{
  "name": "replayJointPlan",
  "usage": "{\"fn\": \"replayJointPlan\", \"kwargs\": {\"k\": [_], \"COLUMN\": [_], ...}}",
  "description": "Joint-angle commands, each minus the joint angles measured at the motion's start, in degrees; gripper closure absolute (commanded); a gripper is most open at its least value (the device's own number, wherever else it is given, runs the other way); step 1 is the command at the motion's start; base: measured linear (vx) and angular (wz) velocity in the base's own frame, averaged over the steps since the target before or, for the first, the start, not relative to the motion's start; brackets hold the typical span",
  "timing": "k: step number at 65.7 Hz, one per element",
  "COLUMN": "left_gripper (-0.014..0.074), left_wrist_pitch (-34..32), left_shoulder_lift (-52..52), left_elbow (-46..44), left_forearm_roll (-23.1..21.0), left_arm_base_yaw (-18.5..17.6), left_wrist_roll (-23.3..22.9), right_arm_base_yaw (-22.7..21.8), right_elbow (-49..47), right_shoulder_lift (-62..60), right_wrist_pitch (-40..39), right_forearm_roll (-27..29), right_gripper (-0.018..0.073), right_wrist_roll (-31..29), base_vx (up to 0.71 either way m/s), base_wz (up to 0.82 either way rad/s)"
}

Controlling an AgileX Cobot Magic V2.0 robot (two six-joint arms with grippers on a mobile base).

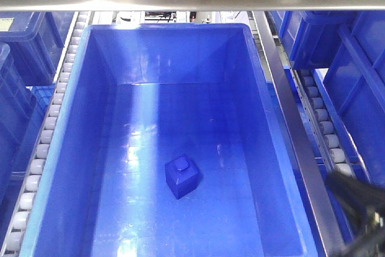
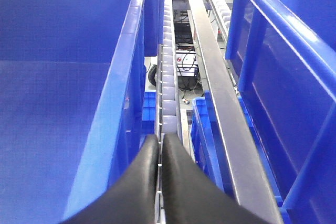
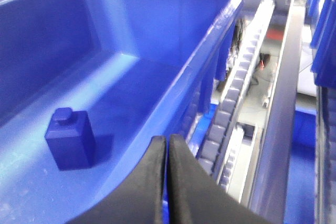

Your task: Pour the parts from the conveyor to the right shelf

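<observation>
Here both end effectors (left [image 2: 159,153], right [image 3: 167,153]) are pressed together empty, arms seemingly cropped; part [image 1: 182,176] in crate [image 1: 280,167].

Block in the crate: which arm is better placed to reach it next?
Probably right. Its shut fingers sit at the crate rim with the block in view; the left fingers face roller rails.

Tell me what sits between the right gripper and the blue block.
Only the crate's side wall and bare floor separate right gripper from block, per the right wrist view.
</observation>
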Motion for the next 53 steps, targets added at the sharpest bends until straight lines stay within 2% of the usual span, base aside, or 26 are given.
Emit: {"fn": "replayJointPlan", "kwargs": {"k": [1,10,30,40,53], "left_gripper": [0.0603,0.0603,0.0603,0.0603,0.0603], "left_wrist_pitch": [-4.24,-4.24,-4.24,-4.24,-4.24], "left_shoulder_lift": [-0.68,-0.68,-0.68,-0.68,-0.68], "left_elbow": [-1.13,-1.13,-1.13,-1.13,-1.13], "left_forearm_roll": [-0.45,-0.45,-0.45,-0.45,-0.45], "left_arm_base_yaw": [-0.16,-0.16,-0.16,-0.16,-0.16], "left_wrist_roll": [-0.49,-0.49,-0.49,-0.49,-0.49], "right_arm_base_yaw": [-1.79,-6.02,-19.22,-22.23,-22.38], "right_elbow": [1.30,2.60,2.66,2.66,2.80], "right_shoulder_lift": [-2.16,-7.81,-18.59,-22.93,-28.14], "right_wrist_pitch": [-5.52,-2.49,5.33,8.44,13.19], "right_forearm_roll": [0.05,-0.14,0.08,0.40,1.39], "right_gripper": [0.0564,0.0564,0.0564,0.0564,0.0564], "right_wrist_roll": [-0.11,-0.11,-0.11,-0.11,-0.11], "base_vx": [0.00,0.00,0.00,0.00,0.00], "base_wz": [0.00,0.00,0.00,0.00,0.00]}}
